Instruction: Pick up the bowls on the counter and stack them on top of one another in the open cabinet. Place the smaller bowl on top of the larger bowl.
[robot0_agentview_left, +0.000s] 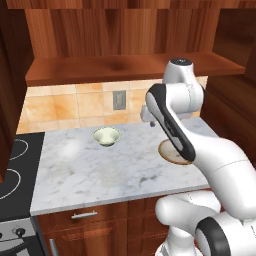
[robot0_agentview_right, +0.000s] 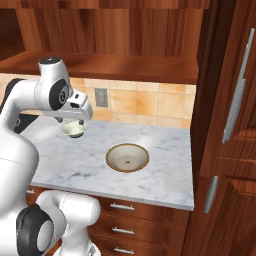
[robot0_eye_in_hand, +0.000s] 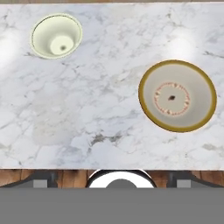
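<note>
Both bowls, small (robot0_eye_in_hand: 56, 36) and large (robot0_eye_in_hand: 177, 96), sit untouched on the bench (robot0_eye_in_hand: 109, 113); the claw (robot0_eye_in_hand: 111, 177), spread wide, should be lowered onto the large bowl first.

Cream-green smaller bowl (robot0_eye_in_hand: 56, 36) upright on counter (robot0_eye_in_hand: 100, 109), tan larger bowl (robot0_eye_in_hand: 177, 96) well apart (both empty)

Two bowls (robot0_eye_in_hand: 56, 36), one counter (robot0_eye_in_hand: 109, 100)

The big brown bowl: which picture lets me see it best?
The hand view: it looks straight down on the big bowl, showing its whole rim and speckled inside. The right base view shows the bowl whole too, but at a slant. In the left base view the arm covers most of it.
</note>
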